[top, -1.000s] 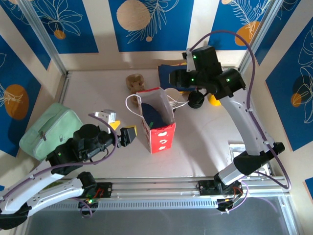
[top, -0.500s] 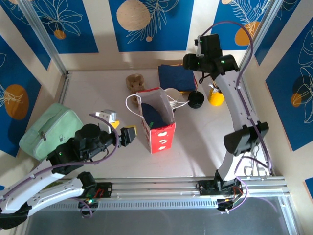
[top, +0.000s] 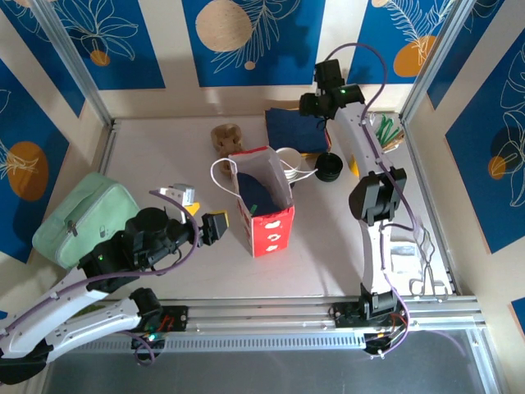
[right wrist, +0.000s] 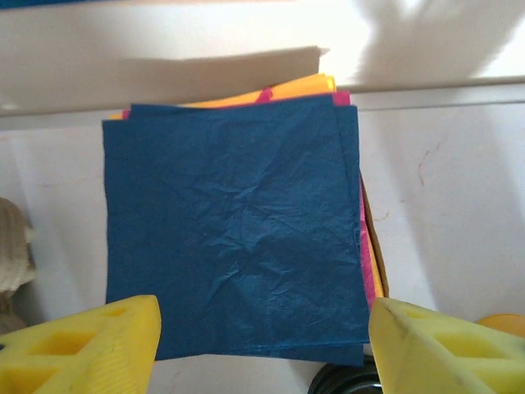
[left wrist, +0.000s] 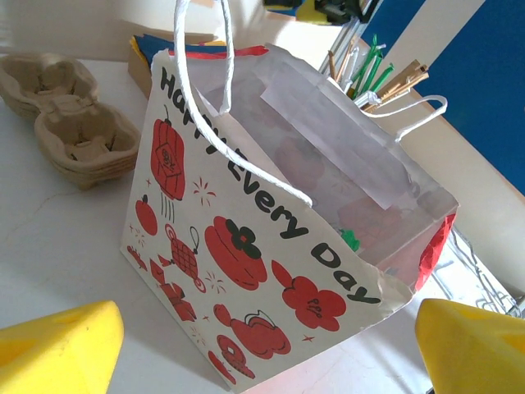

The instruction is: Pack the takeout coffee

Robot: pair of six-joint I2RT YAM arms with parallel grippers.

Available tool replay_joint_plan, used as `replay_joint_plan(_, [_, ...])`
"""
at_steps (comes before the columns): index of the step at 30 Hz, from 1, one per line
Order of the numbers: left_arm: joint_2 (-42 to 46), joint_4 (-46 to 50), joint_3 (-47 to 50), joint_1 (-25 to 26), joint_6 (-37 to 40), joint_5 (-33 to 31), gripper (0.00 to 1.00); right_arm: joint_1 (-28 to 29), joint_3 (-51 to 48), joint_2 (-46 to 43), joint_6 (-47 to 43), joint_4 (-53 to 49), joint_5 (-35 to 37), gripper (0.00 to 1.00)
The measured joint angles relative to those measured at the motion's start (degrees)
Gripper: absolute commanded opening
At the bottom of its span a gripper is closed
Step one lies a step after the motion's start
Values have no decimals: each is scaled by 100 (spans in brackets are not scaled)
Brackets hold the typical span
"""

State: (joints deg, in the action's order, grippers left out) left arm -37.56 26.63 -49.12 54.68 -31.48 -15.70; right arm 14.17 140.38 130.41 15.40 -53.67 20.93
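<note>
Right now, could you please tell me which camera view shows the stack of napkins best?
The right wrist view: the napkin stack lies square-on, coloured edges peeking out beneath the blue top sheet. The top external view shows it small, partly under the right arm.

Bag (left wrist: 246,271) was white w/ red lanterns & black lettering. Napkins (right wrist: 234,238) were navy on top, orange & pink under. Pouch (top: 82,215) was mint green.

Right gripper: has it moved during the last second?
Yes. The right gripper went from above the black lids toward the back wall and now hangs over the blue napkins.
</note>
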Motion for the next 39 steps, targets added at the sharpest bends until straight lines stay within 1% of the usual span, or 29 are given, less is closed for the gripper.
replay_joint_plan(5, [0, 2, 0, 0, -4, 0, 92, 11, 61, 334, -24, 2, -13, 74])
replay_joint_plan(10, [17, 46, -11, 0, -17, 2, 92, 81, 61, 544, -153, 59, -13, 75])
replay_joint_plan(27, [-2, 175, -74, 0, -17, 2, 92, 157, 483, 1587, -367, 240, -42, 74])
replay_joint_plan(39, [-9, 247, -129, 0, -20, 2, 91, 157, 664, 2009, -608, 577, 31, 74])
